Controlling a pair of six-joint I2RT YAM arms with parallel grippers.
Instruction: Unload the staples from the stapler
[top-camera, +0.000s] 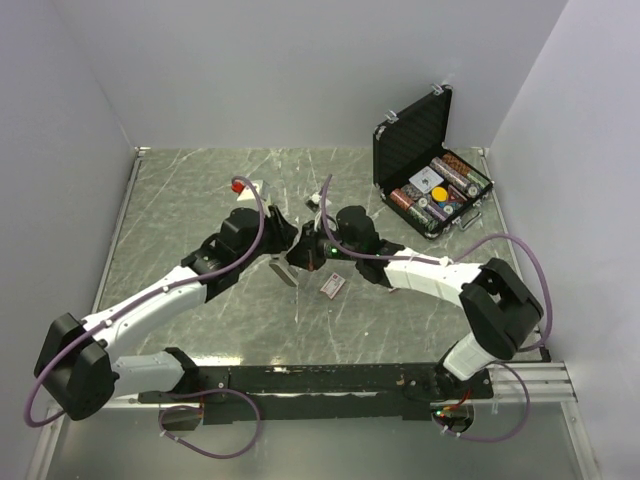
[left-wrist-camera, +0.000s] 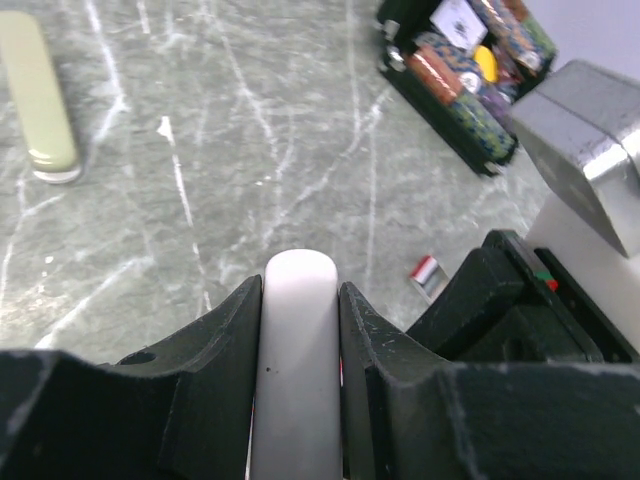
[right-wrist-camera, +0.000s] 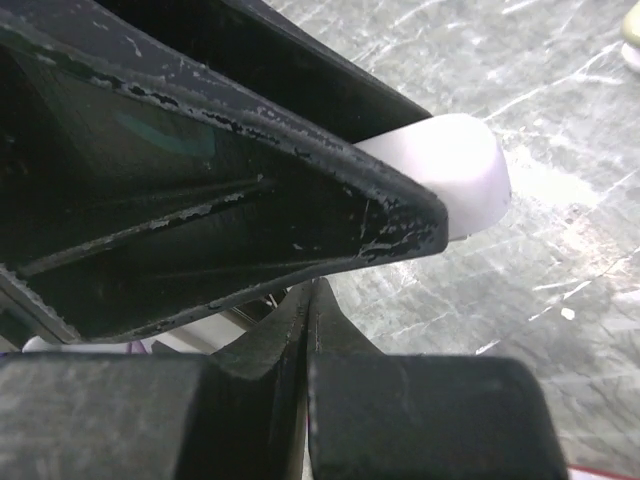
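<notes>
Your left fingers (left-wrist-camera: 225, 350) are clamped, partly open, around the white stapler (left-wrist-camera: 300, 340), near the centre of the worktop (top-camera: 180, 210). Your right fingers (right-wrist-camera: 420, 420) are pressed fully together on nothing, just beside the stapler's rounded end. You can't see the staples. I'd judge they sit inside the stapler, so you're at the opening step. Next, the right fingers need a purchase on the stapler's top or tray while the left steadies the body. At 4 o'clock from the stapler lies a small pink-and-white box (top-camera: 332, 285), contents hidden. At 2 o'clock a black case (top-camera: 412, 140) stands open, holding poker chips (top-camera: 460, 172) and what look like cards.
</notes>
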